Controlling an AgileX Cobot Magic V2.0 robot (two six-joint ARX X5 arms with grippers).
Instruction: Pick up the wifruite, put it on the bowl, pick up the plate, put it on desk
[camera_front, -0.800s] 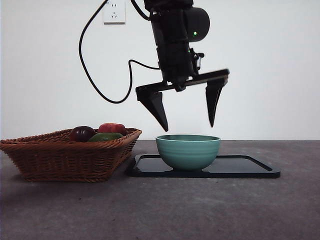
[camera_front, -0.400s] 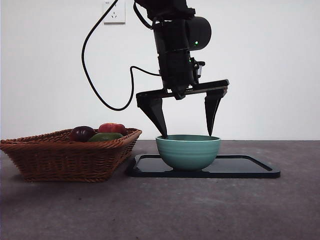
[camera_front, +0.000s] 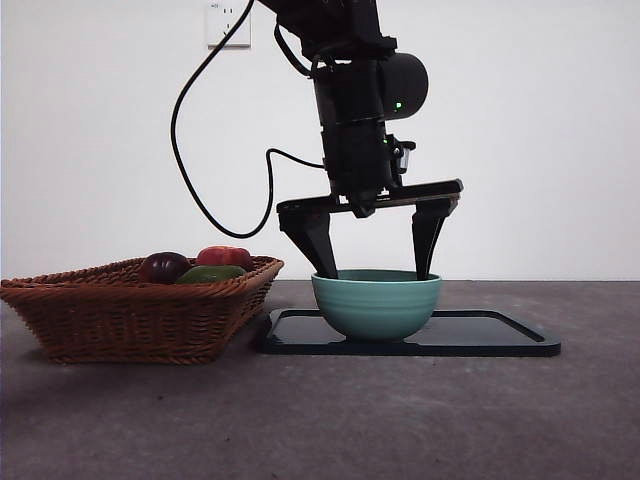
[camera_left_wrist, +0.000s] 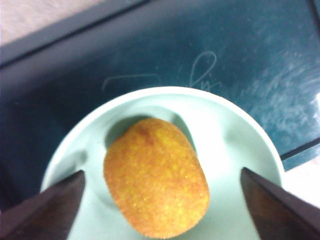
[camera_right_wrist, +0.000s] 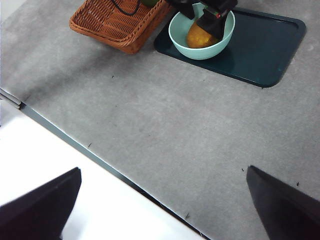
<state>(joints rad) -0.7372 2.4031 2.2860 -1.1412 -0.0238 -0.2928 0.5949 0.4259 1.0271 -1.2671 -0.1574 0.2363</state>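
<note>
The front view shows the left gripper (camera_front: 376, 272) lowered from above with both fingertips dipped just inside the rim of the bowl (camera_front: 376, 304), jaws spread wide, nearly the bowl's full width. From this level angle the bowl's wall hides its contents. The left wrist view supplies what is missing: the wifruite (camera_left_wrist: 155, 177) lies in the bowl (camera_left_wrist: 235, 145), between the two jaws and touching neither, so the claw is open and holds nothing. The fruit's long axis runs obliquely across the bowl floor, roughly crosswise to the line between the jaws; its near end just reaches the picture edge, and the view is soft. The right wrist view, from high and well apart, shows the fruit (camera_right_wrist: 198, 37) as an orange patch in the bowl (camera_right_wrist: 200, 50), partly covered by the left gripper (camera_right_wrist: 207, 17). It also shows the bowl standing toward one end of the tray (camera_right_wrist: 265, 50), the basket (camera_right_wrist: 117, 22) just beside that tray, and the desk (camera_right_wrist: 165, 120). The right gripper (camera_right_wrist: 165, 210) waits with its jaws wide apart, empty.
</note>
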